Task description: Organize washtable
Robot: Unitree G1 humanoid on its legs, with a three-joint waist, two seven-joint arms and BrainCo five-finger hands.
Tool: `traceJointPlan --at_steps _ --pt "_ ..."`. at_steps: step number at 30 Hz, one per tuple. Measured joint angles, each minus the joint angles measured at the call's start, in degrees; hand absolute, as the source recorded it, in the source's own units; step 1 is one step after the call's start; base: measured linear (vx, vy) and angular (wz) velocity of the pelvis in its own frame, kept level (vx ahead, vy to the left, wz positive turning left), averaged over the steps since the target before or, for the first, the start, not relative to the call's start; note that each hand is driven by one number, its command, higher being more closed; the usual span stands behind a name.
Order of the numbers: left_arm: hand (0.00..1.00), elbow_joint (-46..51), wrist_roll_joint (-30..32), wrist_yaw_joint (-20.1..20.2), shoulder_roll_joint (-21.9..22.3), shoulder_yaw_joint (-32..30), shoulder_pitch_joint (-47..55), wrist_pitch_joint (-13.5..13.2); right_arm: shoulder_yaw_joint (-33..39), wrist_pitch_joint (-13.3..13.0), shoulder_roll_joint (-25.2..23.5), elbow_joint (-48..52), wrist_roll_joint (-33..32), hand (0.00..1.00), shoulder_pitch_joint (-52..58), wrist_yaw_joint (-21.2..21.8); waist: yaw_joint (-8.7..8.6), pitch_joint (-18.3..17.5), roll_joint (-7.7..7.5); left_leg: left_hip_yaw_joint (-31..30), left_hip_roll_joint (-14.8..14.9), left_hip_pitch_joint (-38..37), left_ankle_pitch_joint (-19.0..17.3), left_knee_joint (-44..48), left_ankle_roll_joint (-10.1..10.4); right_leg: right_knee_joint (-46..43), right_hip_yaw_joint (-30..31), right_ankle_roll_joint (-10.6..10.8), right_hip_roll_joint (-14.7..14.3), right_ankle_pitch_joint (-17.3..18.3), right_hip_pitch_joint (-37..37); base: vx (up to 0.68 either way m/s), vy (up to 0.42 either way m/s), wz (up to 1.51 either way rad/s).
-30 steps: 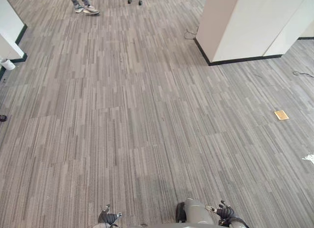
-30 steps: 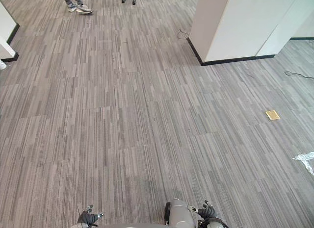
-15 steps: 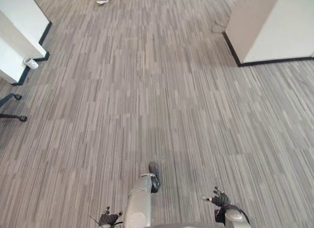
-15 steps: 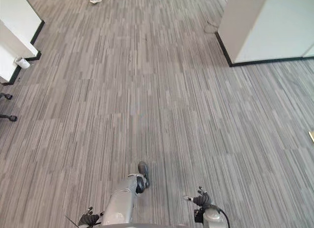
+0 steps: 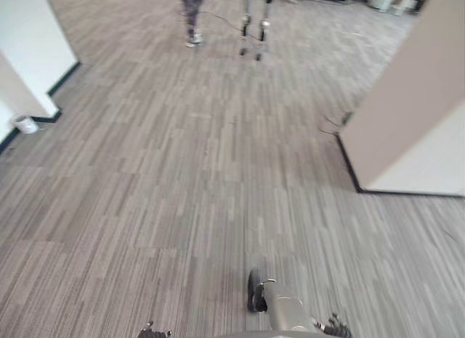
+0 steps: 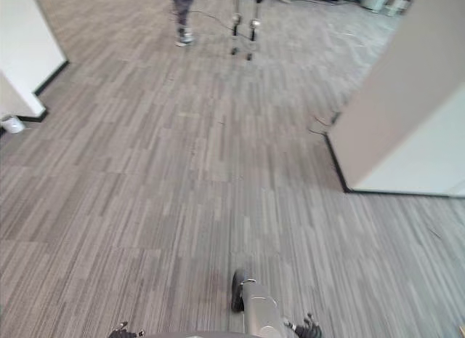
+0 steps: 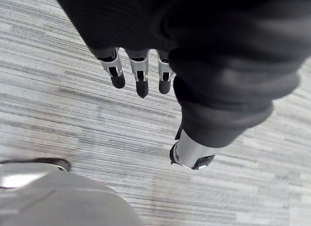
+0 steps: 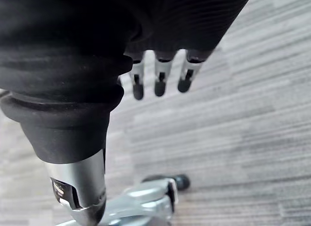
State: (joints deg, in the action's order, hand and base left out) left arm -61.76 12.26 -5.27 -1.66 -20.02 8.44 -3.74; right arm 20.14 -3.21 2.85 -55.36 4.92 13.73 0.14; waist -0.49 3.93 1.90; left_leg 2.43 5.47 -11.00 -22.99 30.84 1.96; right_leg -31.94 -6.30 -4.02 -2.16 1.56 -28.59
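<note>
**Open carpet ahead, no washtable in the frames**

Task object: I cannot place the washtable or anything to sort on it. The head views look down on grey striped carpet (image 5: 182,178) across the whole middle of the frame. Progress on the organizing cannot be judged from this.

Step in hand (judgement): the robot looks to be in transit over open floor, hands free. Doing this well means keeping to the wide carpet lane through the centre of the frame and holding the arms close until the work surface comes into sight.

Obstacles, largest down:
- Pale partition with a dark base strip (image 5: 407,127) at the right edge, its corner jutting toward mid-frame. Nearest hazard on that side; a loose cord (image 5: 333,124) lies on the carpet just beside its corner.
- White wall block with dark skirting (image 5: 33,54) at upper left, well apart from the lane.
- A person's legs (image 5: 190,11) at top centre, with a humanoid robot's legs (image 5: 253,25) just beside them. Both are far up the frame but sit in the line ahead.
- Small white cup-like item (image 5: 25,124) on the floor at the left edge, against the wall base.

Hands:
- Left hand (image 7: 138,73): fingers straight and relaxed, pointing down at carpet, holding nothing.
- Right hand (image 8: 158,80): likewise slack and empty, thumb apart from the fingers.
</note>
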Motion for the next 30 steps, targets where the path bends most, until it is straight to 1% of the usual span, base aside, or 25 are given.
traceJointPlan --at_steps 1,2,3,4,5,7,8,9,11,13,14,15,16,17,18,19,20,22,24,25,26,27,28,29,30 --pt "0.0 0.0 0.1 0.1 0.6 -1.2 -0.6 0.0 0.0 -0.1 0.5 0.0 0.0 0.0 -0.5 0.0 -0.06 0.2 0.71 -0.4 0.3 2.7 4.4 6.8 -0.6 -0.7 0.3 -1.2 -0.3 2.8 1.2 1.16 -0.116 -0.24" --pt "0.0 0.4 0.1 0.1 1.7 -3.6 -1.2 0.0 -0.7 -0.2 1.0 -0.1 0.1 0.0 -1.6 0.0 -0.18 0.4 1.7 -0.6 0.9 9.3 20.8 21.0 -3.0 -0.6 1.1 -1.2 -1.3 6.7 4.9 0.94 -0.075 -0.35" --pt "0.0 1.0 -0.3 0.0 2.5 -5.4 -1.5 -0.1 -1.1 0.1 1.8 -0.4 -0.1 0.0 -2.2 0.0 0.29 0.9 2.3 0.2 4.3 15.0 26.9 33.3 -3.8 0.9 2.5 -2.1 -3.2 9.1 10.1 0.91 -0.079 -0.42" --pt "0.0 1.6 -0.4 0.0 2.6 -5.4 -1.6 0.0 -1.5 0.1 2.0 -0.8 -0.1 0.0 -2.1 -0.1 0.95 1.1 2.34 1.5 5.8 17.3 25.5 38.6 -4.6 1.5 3.4 -2.4 -3.9 10.1 12.9 0.85 -0.039 -0.77" --pt "0.0 3.1 -0.6 0.0 2.2 -5.0 -1.2 -0.4 -2.6 0.2 1.9 -1.6 -0.4 0.0 -2.5 -0.8 2.86 1.4 0.98 2.8 6.6 23.0 21.7 45.2 -4.5 3.6 6.4 -3.4 -4.3 11.8 19.5 0.8 -0.011 -0.77" --pt "0.0 4.1 -1.3 0.0 1.8 -4.0 0.0 -0.8 -3.4 0.3 1.1 -1.5 -1.1 0.0 -3.4 -1.2 4.48 1.2 -1.03 3.6 5.7 29.9 17.9 43.2 -3.3 8.7 9.9 -3.5 -2.9 12.9 26.2 0.81 0.05 -1.0" --pt "0.0 4.5 -1.6 0.0 1.4 -3.5 0.3 -1.0 -3.6 0.2 0.5 -1.3 -1.6 0.0 -4.5 -1.2 4.86 1.1 -2.11 4.5 5.5 33.1 16.6 39.4 -2.2 11.6 11.4 -2.2 -1.5 14.6 29.4 0.86 0.113 -1.05" --pt "0.0 4.4 -1.8 0.0 1.5 -3.2 0.9 -1.1 -3.8 0.1 0.2 -1.0 -2.1 0.0 -5.7 -1.1 4.76 1.3 -1.79 5.7 6.1 36.6 15.3 31.1 -0.8 14.4 12.7 -0.7 -0.8 16.0 32.9 0.58 0.119 -0.75" --pt "0.0 4.3 -2.4 0.0 1.4 -2.6 1.8 -1.1 -4.6 0.1 -0.6 0.1 -2.1 0.0 -5.7 -1.2 4.68 1.3 -2.08 8.5 6.5 38.5 14.7 15.8 -0.6 17.1 14.3 0.4 0.8 18.4 38.0 0.75 0.228 -0.48" --pt "0.0 3.6 -2.6 -0.1 1.4 -2.0 2.1 -1.1 -5.4 -0.3 -1.3 0.6 -2.2 0.0 -5.1 -1.2 5.78 0.6 -1.6 9.9 5.5 37.5 16.0 -3.3 0.8 16.6 16.7 1.8 2.6 20.7 41.8 0.9 0.359 -0.68" --pt "0.0 3.3 -2.7 0.0 1.5 -2.0 2.3 -1.1 -5.4 -0.4 -1.2 0.5 -2.1 0.0 -5.0 -1.1 6.57 0.3 -1.45 9.5 5.3 37.3 19.8 -4.6 0.5 14.8 17.9 2.1 2.9 21.7 41.9 0.83 0.409 -0.91" --pt "0.0 2.7 -2.7 0.2 -0.2 -2.1 3.1 -1.1 -5.1 -0.4 -3.1 0.2 -2.1 0.0 -4.8 -1.1 7.45 -1.1 -4.14 10.7 2.2 36.1 20.2 -2.2 -1.7 8.2 20.0 2.8 5.5 22.8 41.1 0.66 0.327 -0.44" --pt "0.0 2.6 -2.7 0.1 -1.3 -2.1 3.0 -1.1 -3.8 -0.5 -4.8 0.5 -2.0 0.0 -4.2 -0.9 6.43 -2.2 -6.32 11.7 0.2 35.2 17.8 -1.3 -3.0 0.3 20.8 4.0 7.1 21.2 38.3 1.0 0.416 -0.02" --pt "0.0 2.6 -2.7 0.2 -2.1 -2.1 2.4 -1.4 -1.5 -0.7 -6.3 0.2 -1.9 0.0 -3.5 -0.3 5.26 -1.8 -7.82 12.4 -2.5 32.6 12.9 1.7 -4.9 -14.3 22.7 8.0 7.3 13.1 33.7 0.67 0.244 0.33" --pt "0.0 2.5 -2.7 0.2 -2.3 -2.1 2.4 -1.4 -1.3 -0.7 -6.4 -0.1 -1.9 0.0 -3.5 -0.1 5.08 -1.8 -8.17 12.6 -3.0 31.9 11.9 2.0 -5.1 -17.3 23.2 8.7 7.2 10.3 32.8 0.96 0.338 0.08" --pt "0.0 1.4 -2.7 0.2 -3.0 -2.3 1.8 -1.1 -0.4 -0.8 -6.6 -0.2 -2.0 0.0 -4.0 0.3 4.43 -0.7 -8.46 13.8 -5.2 26.0 7.9 1.8 -6.3 -30.8 23.4 9.6 8.1 3.2 27.8 0.71 0.255 -0.21" --pt "0.0 0.8 -2.6 0.2 -2.7 -2.0 1.6 -0.5 0.5 -1.0 -6.2 0.3 -2.0 0.0 -4.0 0.8 3.9 -0.1 -7.41 14.0 -5.6 20.4 5.6 0.6 -6.5 -37.3 20.3 7.6 8.2 5.3 23.9 0.83 0.296 -0.26" --pt "0.0 0.7 -2.6 0.2 -2.2 -1.9 1.5 -0.5 0.6 -1.6 -5.4 0.7 -2.1 0.0 -4.0 1.3 3.47 0.3 -6.43 13.9 -5.4 15.3 4.1 -2.5 -6.6 -38.8 16.4 6.9 7.3 8.9 19.6 0.49 0.156 -0.13" --pt "0.0 0.7 -2.6 0.2 -1.7 -1.9 0.2 -0.5 1.0 -2.3 -4.9 3.3 -2.1 0.0 -3.6 1.3 2.46 0.0 -4.69 12.5 -4.0 6.0 0.5 -8.1 -5.7 -29.9 9.1 7.1 3.8 14.4 9.9 0.59 0.121 0.04" --pt "0.0 0.7 -2.5 0.1 -1.8 -1.9 0.1 -0.5 1.1 -2.4 -4.9 3.6 -2.1 0.0 -3.5 1.3 2.33 0.0 -4.71 12.3 -3.8 5.2 0.1 -8.3 -5.5 -27.5 8.3 7.2 3.5 14.4 8.9 0.73 0.056 0.28" --pt "0.0 0.6 -2.5 0.1 -1.9 -2.2 -0.6 -0.5 1.6 -2.8 -4.8 3.9 -2.0 0.0 -3.4 1.3 1.6 0.3 -5.15 11.4 -3.2 2.0 -1.4 -9.6 -4.9 -16.6 5.5 7.2 2.9 14.1 6.7 0.76 0.005 0.49" --pt "0.0 0.6 -2.5 0.0 -1.9 -2.2 -0.7 -0.6 1.6 -2.6 -4.1 3.3 -1.7 0.0 -3.0 1.2 1.26 0.2 -5.24 10.7 -3.2 -1.0 -2.2 -11.6 -3.6 -3.8 4.2 6.8 2.3 11.6 6.2 0.81 -0.014 0.56" --pt "0.0 0.6 -2.5 0.0 -1.7 -2.3 -0.7 -0.6 1.6 -2.5 -3.8 2.6 -1.5 0.0 -2.7 1.1 1.19 0.1 -5.05 10.5 -3.3 -2.8 -2.6 -13.0 -2.9 1.7 3.8 6.2 2.1 9.8 5.9 0.79 -0.022 0.64" --pt "0.0 0.5 -2.5 -0.1 -0.5 -3.2 -0.4 -0.5 0.5 -1.8 -2.6 0.9 -1.0 0.0 -1.9 1.0 1.1 -0.7 -3.62 8.6 -3.0 -5.8 -2.6 -14.8 -1.1 3.3 3.4 3.0 1.0 2.5 6.1 0.68 -0.009 0.6" --pt "0.0 0.4 -2.5 -0.1 0.5 -3.4 -0.7 -0.5 0.5 -1.2 -1.5 -0.7 -1.1 0.0 -1.6 1.0 0.75 -1.0 -2.61 7.3 -1.9 -5.7 -2.1 -12.5 -0.3 1.6 3.1 1.4 0.2 1.2 6.4 1.01 -0.012 0.5"
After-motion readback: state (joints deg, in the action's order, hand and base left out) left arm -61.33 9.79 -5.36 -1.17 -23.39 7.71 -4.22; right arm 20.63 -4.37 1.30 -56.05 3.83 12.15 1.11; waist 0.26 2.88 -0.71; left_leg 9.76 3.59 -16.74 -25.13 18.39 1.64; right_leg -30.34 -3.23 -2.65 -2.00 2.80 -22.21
